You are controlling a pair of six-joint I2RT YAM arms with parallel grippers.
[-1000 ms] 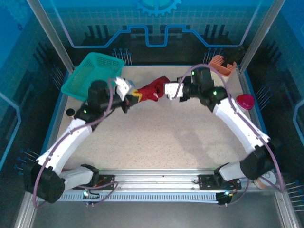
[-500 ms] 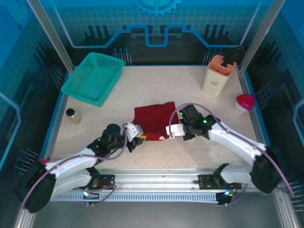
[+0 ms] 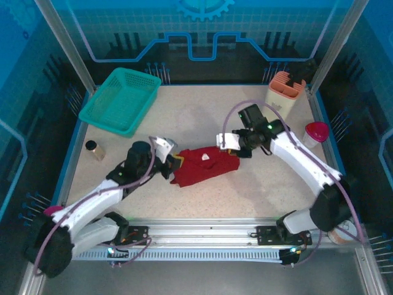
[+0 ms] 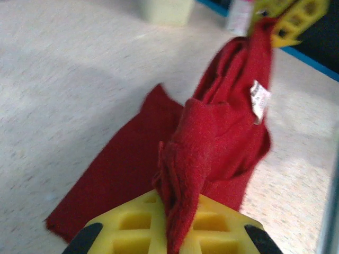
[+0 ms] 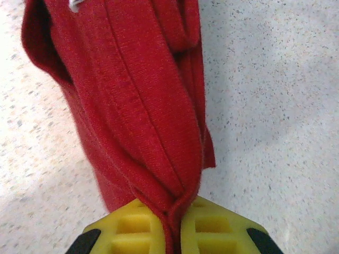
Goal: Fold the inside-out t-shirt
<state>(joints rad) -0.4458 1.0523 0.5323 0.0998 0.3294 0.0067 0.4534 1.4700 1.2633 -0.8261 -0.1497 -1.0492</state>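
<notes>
1. The left gripper (image 3: 174, 165) was pressed shut on a bunched end of the inside-out t-shirt (image 3: 206, 165), the end nearer the teal basket (image 3: 123, 98).
2. The right gripper (image 3: 228, 142) was clamped on the opposite end, farther from the basket, with the cloth gathered into a narrow ridge between its jaws.
3. The shirt was strung between the two grips, in front and to the right of the basket. Its lower folds rested on the table (image 3: 245, 196) and the white tag (image 3: 206, 157) faced up.
4. It was judged that the step would be best served if both ends were drawn apart evenly and level, so that the twisted cloth was spread flat before any fold was laid.
5. A hard pull was judged likely to slip such thin, bunched pinches.
</notes>
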